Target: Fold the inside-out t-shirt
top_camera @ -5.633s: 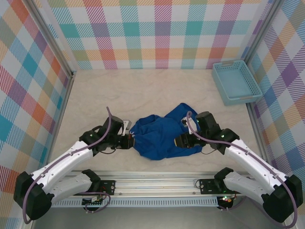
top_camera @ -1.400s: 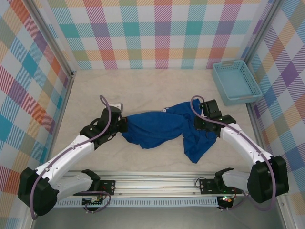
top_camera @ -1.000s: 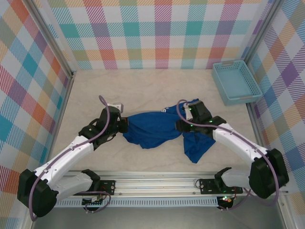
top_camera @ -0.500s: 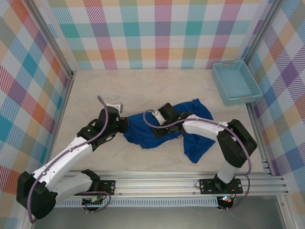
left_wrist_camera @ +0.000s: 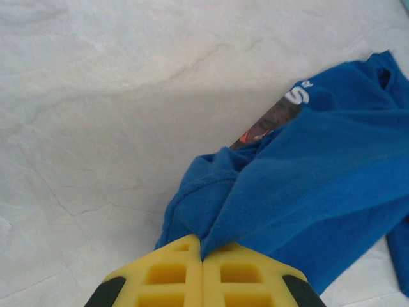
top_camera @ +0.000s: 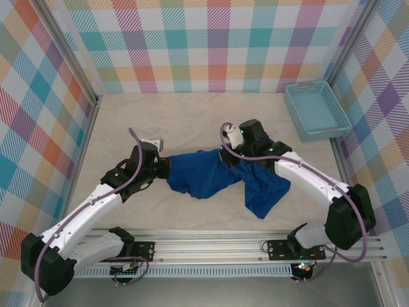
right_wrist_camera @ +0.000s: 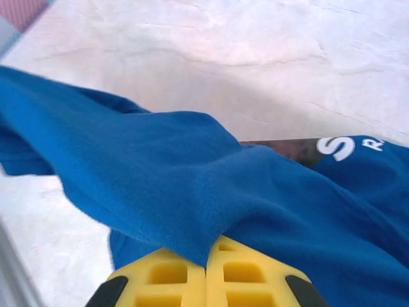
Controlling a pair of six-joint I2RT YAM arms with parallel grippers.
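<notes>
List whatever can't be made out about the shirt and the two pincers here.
Top view: which part of the shirt is sleeve, hem or neck; it lies bunched in folds.
Left wrist view: the white print past its first letters; a fold covers it.
Right wrist view: the white print too; the shirt's folded edge cuts it off.
Both wrist views: how much cloth the left pincer and right pincer hold; the bottom edge cuts them off.

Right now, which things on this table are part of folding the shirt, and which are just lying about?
Part of the job: blue t-shirt; left gripper and right gripper, both shut on its cloth.
Just lying about: light-blue basket at the far right, apart from the shirt.
</notes>
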